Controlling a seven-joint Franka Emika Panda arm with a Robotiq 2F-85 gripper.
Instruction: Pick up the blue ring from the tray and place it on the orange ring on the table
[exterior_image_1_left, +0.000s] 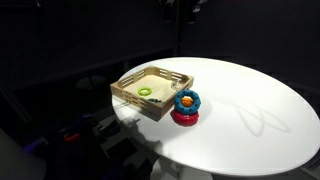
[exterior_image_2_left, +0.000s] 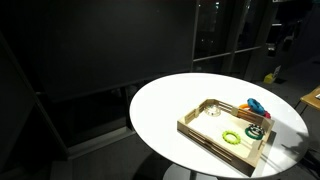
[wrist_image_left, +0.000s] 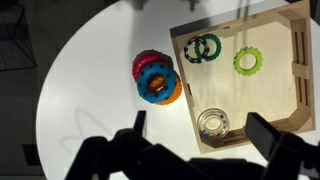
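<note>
The blue ring (wrist_image_left: 147, 76) lies on top of the orange ring (wrist_image_left: 172, 97), which rests on a red ring (wrist_image_left: 143, 62). This stack stands on the white table (wrist_image_left: 90, 90) just beside the wooden tray (wrist_image_left: 275, 95). The stack also shows in both exterior views, with the blue ring (exterior_image_1_left: 187, 99) (exterior_image_2_left: 257, 106) on top. My gripper (wrist_image_left: 203, 128) is open and empty, high above the tray's near corner. The arm is too dark to make out in both exterior views.
In the tray lie a light green ring (wrist_image_left: 248, 61), two linked rings (one black, one dark teal) and a clear ring with coloured beads (wrist_image_left: 212, 124) in the corner. The round table's edge curves close past the stack; dark floor surrounds it.
</note>
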